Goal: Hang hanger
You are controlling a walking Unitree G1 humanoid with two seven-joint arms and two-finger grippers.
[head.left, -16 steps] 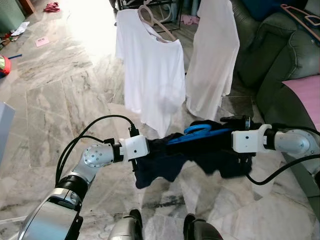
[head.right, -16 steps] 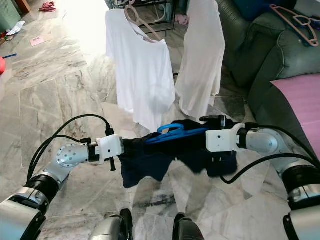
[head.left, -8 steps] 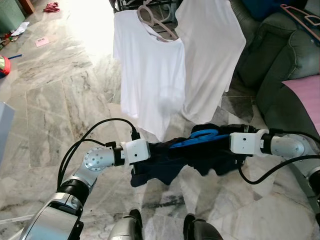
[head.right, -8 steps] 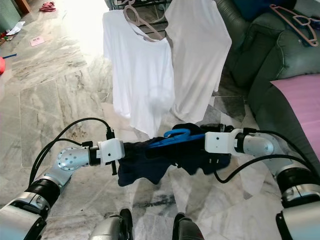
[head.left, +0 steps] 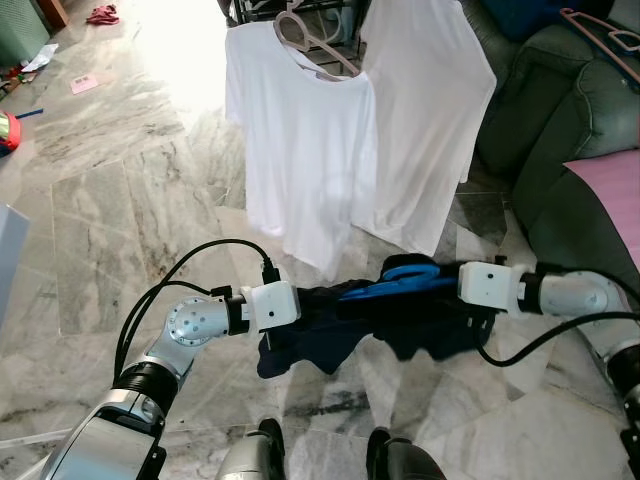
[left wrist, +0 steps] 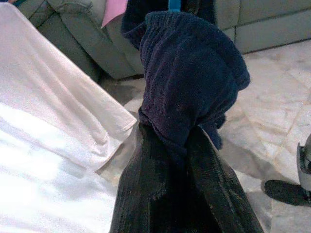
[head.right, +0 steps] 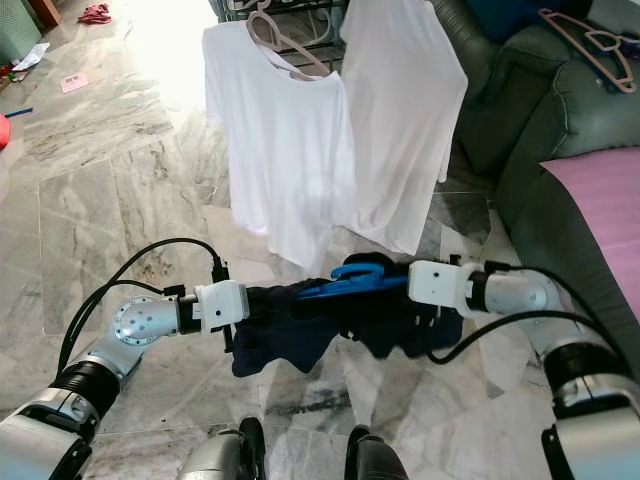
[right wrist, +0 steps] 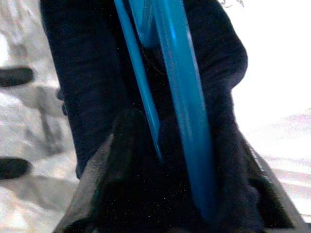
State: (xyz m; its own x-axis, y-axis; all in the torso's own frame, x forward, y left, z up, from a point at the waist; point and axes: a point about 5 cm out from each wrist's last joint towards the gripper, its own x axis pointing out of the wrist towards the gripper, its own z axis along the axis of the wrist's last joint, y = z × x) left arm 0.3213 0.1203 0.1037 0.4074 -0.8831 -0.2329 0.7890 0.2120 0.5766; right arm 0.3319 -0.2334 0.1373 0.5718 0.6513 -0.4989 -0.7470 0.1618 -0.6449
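I counted two white shirts (head.left: 305,150) (head.left: 425,110) hanging far ahead, one dark garment (head.left: 330,335), one blue hanger (head.left: 395,280), two pink hangers (head.left: 310,45) (head.left: 605,30), and my two pincers (head.left: 300,310) (head.left: 440,290).

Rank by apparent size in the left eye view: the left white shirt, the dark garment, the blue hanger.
1. Left white shirt: largest, though it hangs farther away.
2. Dark garment: smaller, partly bunched between the arms.
3. Blue hanger: smallest, mostly wrapped in the garment.
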